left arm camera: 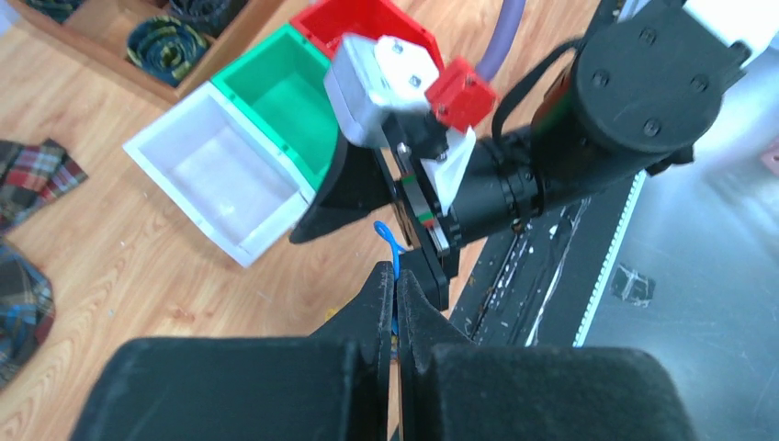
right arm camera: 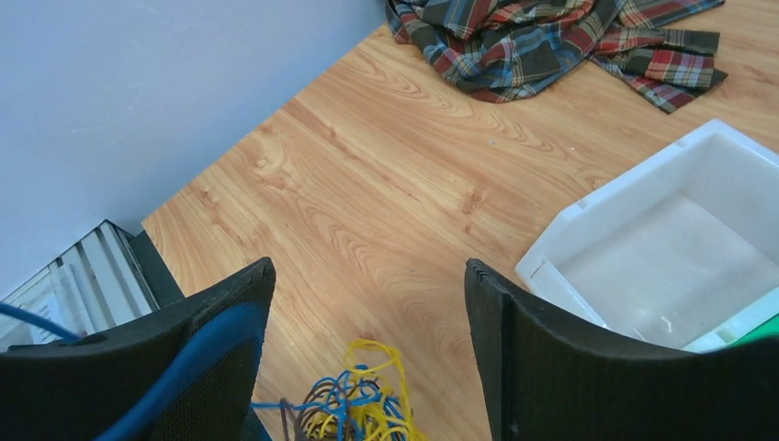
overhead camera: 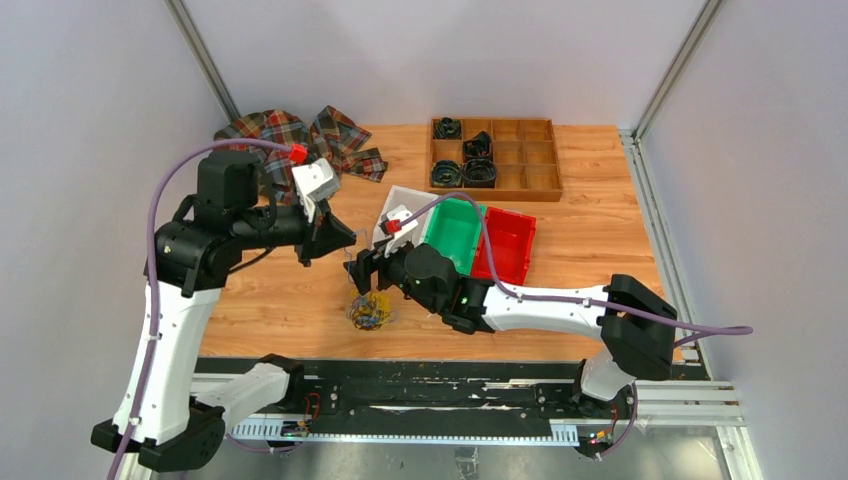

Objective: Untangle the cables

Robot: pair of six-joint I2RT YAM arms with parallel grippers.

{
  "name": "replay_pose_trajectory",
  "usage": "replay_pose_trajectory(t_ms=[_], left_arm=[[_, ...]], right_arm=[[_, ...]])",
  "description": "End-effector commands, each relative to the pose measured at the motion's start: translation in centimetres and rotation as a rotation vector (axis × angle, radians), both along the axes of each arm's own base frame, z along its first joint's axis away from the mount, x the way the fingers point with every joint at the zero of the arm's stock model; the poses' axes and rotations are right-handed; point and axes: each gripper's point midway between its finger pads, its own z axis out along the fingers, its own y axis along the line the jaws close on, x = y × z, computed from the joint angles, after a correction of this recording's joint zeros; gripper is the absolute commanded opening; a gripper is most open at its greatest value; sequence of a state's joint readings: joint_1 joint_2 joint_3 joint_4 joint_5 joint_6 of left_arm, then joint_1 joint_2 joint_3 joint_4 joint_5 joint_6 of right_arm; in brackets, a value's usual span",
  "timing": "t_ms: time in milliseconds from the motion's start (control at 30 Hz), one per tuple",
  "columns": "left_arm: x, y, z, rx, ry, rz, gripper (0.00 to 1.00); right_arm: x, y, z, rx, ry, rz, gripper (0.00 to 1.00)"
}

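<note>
1. Near the front edge of the light wooden table (overhead camera: 280,300), the small clump of thin yellow, blue and black cables (overhead camera: 368,312) lies on the boards. It sits close to the middle of the top view, well apart from the white plastic bin (right arm camera: 643,193).
2. From the black two-finger right gripper (overhead camera: 358,270), the clump lies at about 6 o'clock in the top view. It is just below the fingertips, and this gripper looks the nearer of the two. The right wrist view agrees, with the clump (right arm camera: 363,409) at 6 o'clock, low in the gap between the two fingers.
3. The right gripper (right arm camera: 367,276) stands wide apart with nothing between its jaws.
4. The black two-finger left gripper (overhead camera: 338,240) sits at roughly 11 o'clock from the clump and a little farther off. In its own wrist view, this left gripper (left arm camera: 395,276) is pressed closed on a thin blue cable (left arm camera: 389,241), whose short curl pokes out past the tips.
5. A blue strand (right arm camera: 28,317) also passes the outer finger at 8 o'clock in the right wrist view.
6. My judgement is that the pinched strand's long axis runs from 11 o'clock down towards the clump at 5 o'clock. The top view is too small to trace it.
7. The coming move likely turns on the right gripper dropping straight towards 6 o'clock to pin the clump.
</note>
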State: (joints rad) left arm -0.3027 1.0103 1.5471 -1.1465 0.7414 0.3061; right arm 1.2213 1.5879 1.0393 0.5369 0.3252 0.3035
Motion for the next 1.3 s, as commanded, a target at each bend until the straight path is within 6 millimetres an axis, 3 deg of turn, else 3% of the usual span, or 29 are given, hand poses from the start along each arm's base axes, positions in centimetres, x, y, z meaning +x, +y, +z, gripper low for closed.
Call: replay_pose_trajectory(t_ms=[0, 333, 500, 767, 1100, 1267], left_arm=[[-0.2, -0.7, 2.8, -0.051, -0.017, -0.02, 0.01], [2.3, 0.3, 8.8, -0.034, -0.226, 0.066, 0.01], [3.6, 0.8, 12.2, -0.037, -0.325, 0.116, 0.01], [4.0, 1.2, 14.7, -0.043, -0.406, 0.145, 0.01], [3.9, 1.4, 16.2, -0.057, -0.447, 0.155, 0.01], [3.7, 1.4, 16.9, -0.068, -0.462, 0.156, 0.0]], right_arm=[[0.5, -0.6, -1.1, 0.019, 0.025, -0.039, 0.75], [1.1, -3.4, -6.6, -0.069, 0.083, -0.105, 0.7], [1.1, -4.4, -8.1, -0.107, 0.089, -0.12, 0.67], [-0.2, -4.8, -4.4, -0.027, 0.047, -0.048, 0.73], [-2.9, -1.1, 2.4, 0.137, -0.006, 0.174, 0.78], [-2.0, 1.4, 1.5, 0.082, 0.015, 0.187, 0.75]])
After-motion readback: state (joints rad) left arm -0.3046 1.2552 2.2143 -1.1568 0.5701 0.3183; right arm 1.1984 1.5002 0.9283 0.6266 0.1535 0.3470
